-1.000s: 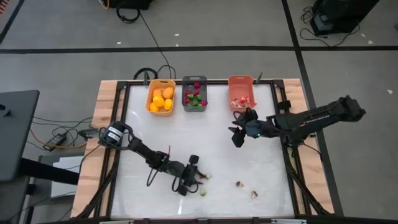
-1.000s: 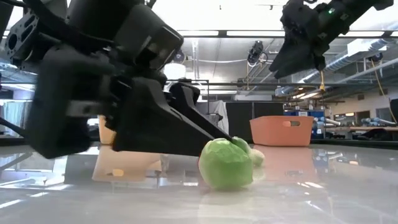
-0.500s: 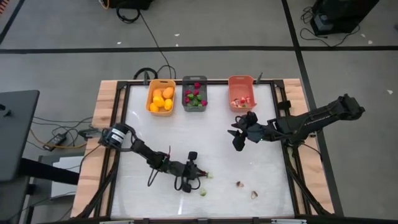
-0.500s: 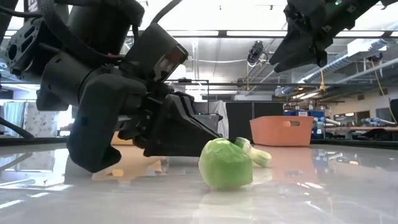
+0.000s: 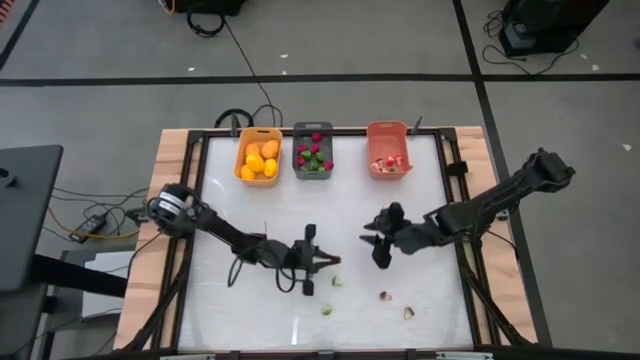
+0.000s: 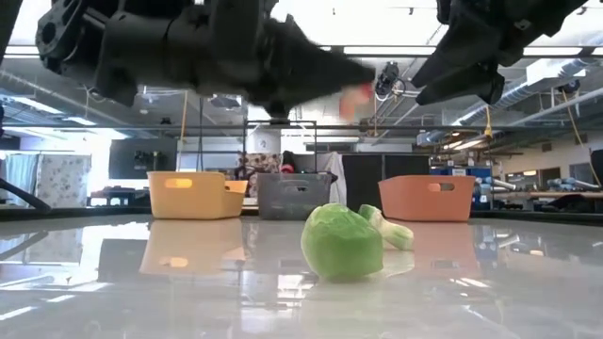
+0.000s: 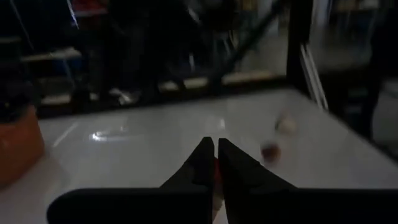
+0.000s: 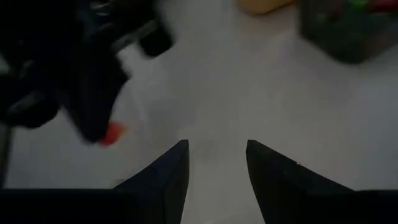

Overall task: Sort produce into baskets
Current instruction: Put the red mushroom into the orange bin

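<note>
My left gripper (image 5: 331,262) hangs level above the table's near middle, shut on a small red radish-like piece (image 8: 112,132), which is blurred in the low view. Just right of it my right gripper (image 5: 376,250) stands open, tilted downward, with nothing between its fingers (image 8: 217,149). A round green piece (image 6: 342,243) and a pale green bit (image 6: 391,234) lie on the table below the left gripper. At the far edge stand three baskets: yellow-orange (image 5: 258,156), dark grey (image 5: 313,150) and salmon (image 5: 388,150), each holding produce. My left gripper pinches the small red piece (image 6: 355,99) between its two fingertips. The fingers lie level and point toward the table's right. The piece is lifted clear of the table.
Two small pale pieces (image 5: 384,295) (image 5: 408,312) lie near the table's near right corner. The white tabletop (image 5: 300,210) between the grippers and the baskets is open. A black frame borders the table.
My left gripper has taken hold of the small red piece beside the green ones, lifted it clear of the table and tipped up to level. My right gripper has moved toward the table's near edge, closer to the left gripper, still open.
</note>
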Controlling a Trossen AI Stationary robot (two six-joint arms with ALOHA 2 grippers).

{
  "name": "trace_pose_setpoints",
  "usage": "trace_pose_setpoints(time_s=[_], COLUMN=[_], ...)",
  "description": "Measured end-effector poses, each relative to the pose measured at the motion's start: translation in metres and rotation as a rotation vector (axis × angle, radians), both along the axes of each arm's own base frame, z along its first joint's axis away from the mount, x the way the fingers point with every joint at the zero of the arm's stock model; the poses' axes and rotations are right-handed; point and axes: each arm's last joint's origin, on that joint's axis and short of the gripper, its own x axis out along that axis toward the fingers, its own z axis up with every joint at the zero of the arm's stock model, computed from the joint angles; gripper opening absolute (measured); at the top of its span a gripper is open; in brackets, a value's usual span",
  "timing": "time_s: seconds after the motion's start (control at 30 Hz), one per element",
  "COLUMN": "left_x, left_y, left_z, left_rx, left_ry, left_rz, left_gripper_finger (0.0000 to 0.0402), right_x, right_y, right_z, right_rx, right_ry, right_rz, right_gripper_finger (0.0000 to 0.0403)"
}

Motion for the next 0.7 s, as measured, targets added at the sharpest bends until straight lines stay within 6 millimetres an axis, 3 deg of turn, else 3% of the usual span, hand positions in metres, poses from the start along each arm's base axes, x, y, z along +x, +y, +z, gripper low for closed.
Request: trace_pose_setpoints(time_s=[0.1,0.27,0.43,0.7], left_x=[0.002,0.004,0.007,0.009], left_y=[0.005,0.018,0.032,0.04], left_z=[0.009,0.025,0.029,0.03], left_rx=[-0.053,-0.289,-0.468,-0.531], left_ry=[-0.084,-0.232,-0.275,-0.278], left_rz=[0.015,0.04,0.038,-0.011], left_gripper_finger=[0.0017,0.0017,0.0017,0.0017], right_x=[0.009,0.022,0.028,0.034], right_y=[0.013,0.028,0.036,0.047], right_z=[-0.01,-0.023,-0.028,-0.03], right_rx=[0.0,-0.022,-0.067,-0.082], right_ry=[-0.01,-0.045,-0.092,-0.164], right_rz=[0.06,0.094,0.085,0.111], right_gripper_finger=[0.0171,0.0171,0.0171,0.0183])
